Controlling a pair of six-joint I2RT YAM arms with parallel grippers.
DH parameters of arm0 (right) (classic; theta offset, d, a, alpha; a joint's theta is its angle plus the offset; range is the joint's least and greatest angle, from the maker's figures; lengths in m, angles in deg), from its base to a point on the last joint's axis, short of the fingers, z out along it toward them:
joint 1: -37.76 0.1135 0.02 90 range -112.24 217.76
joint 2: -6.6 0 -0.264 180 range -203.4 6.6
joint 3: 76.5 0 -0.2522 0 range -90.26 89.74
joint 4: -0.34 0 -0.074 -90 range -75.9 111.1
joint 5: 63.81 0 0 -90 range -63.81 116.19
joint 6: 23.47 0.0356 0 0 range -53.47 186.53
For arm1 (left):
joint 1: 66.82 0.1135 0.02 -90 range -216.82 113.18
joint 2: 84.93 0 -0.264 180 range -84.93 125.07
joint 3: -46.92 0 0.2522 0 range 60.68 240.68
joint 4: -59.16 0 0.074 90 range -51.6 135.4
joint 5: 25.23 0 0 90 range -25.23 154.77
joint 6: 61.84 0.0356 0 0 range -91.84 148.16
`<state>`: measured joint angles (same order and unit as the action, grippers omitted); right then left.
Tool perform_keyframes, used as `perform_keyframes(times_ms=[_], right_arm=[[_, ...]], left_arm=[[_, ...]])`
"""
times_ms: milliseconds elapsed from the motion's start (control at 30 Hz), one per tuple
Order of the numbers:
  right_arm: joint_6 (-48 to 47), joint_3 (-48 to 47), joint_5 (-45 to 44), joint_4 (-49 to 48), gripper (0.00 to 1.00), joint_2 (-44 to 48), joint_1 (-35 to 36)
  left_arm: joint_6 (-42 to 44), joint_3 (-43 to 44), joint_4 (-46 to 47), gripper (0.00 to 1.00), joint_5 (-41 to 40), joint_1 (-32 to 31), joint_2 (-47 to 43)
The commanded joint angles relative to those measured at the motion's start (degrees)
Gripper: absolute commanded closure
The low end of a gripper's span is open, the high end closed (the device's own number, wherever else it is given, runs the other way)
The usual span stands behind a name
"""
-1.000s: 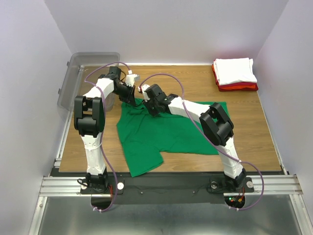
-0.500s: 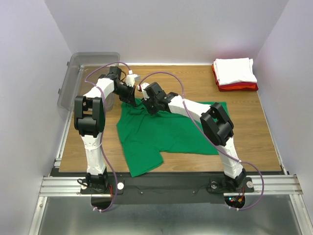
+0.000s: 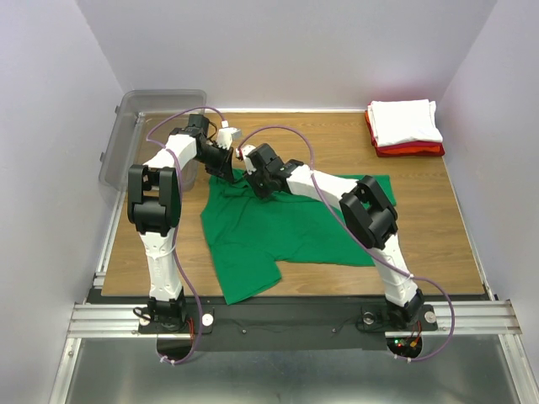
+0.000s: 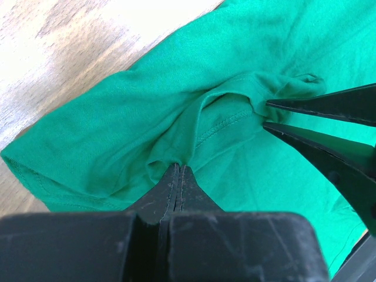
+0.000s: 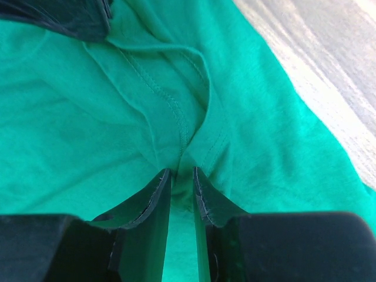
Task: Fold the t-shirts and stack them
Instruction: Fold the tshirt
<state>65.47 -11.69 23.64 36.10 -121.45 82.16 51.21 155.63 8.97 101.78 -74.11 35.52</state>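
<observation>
Top view, bench of brown wood.

- Green t-shirt lies spread and rumpled at bench centre. One sleeve or corner trails toward 7 o'clock, and the far edge is bunched toward 11 o'clock, where both arms meet.
- Left gripper: fingers pressed together, pinching a raised fold of the green t-shirt near a stitched hem. Cloth rises in a ridge from the tips.
- Right gripper: fingers nearly together, nipping a narrow ridge of the same shirt, with a stitched seam running into the gap. In the left wrist view its tips bite a bunched knot of cloth at 2 o'clock from the left gripper's pinch, near it but not touching.
- White t-shirt, folded to a rectangle, sits on the folded red t-shirt at the bench's 1 o'clock corner, well apart from the green one.
- Clear grey bin stands at 10 o'clock, at the bench's left edge, beside the left arm.
</observation>
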Motion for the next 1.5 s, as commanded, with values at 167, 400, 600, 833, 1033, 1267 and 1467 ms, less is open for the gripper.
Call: perform_keyframes(times_ms=[167, 400, 600, 833, 1033, 1267, 1467], right_arm=[[-0.34, -0.88, -0.18, -0.38, 0.77, -0.01, 0.42], [-0.78, 0.09, -0.18, -0.29, 0.92, 1.39, 0.25], [-0.87, 0.79, 0.52, 0.06, 0.99, 3.94, 0.16], [-0.7, 1.85, 2.28, 1.73, 0.99, 8.86, 0.16], [-0.35, 5.45, 5.36, 2.87, 0.99, 12.47, 0.16], [0.44, 9.58, 9.57, 3.4, 0.99, 14.41, 0.16], [0.27, 12.65, 14.49, 3.84, 1.0, 15.9, 0.16]], left_arm=[[0.95, 0.32, -0.31, 1.0, 0.87, 0.35, -2.05], [1.03, 0.67, -0.4, 1.0, 0.6, 0.43, -1.97], [1.03, 0.93, -0.93, 1.0, 0.69, 0.87, -2.67], [2.35, 0.32, -2.86, 1.0, 0.08, 0.96, -7.31], [4.46, -4.6, -4.62, 1.0, -1.24, 0.96, -13.47], [6.39, -14.09, -6.03, 1.0, -1.77, 0.96, -20.24], [7.8, -22.35, -6.2, 1.0, -3.08, 0.96, -25.43]])
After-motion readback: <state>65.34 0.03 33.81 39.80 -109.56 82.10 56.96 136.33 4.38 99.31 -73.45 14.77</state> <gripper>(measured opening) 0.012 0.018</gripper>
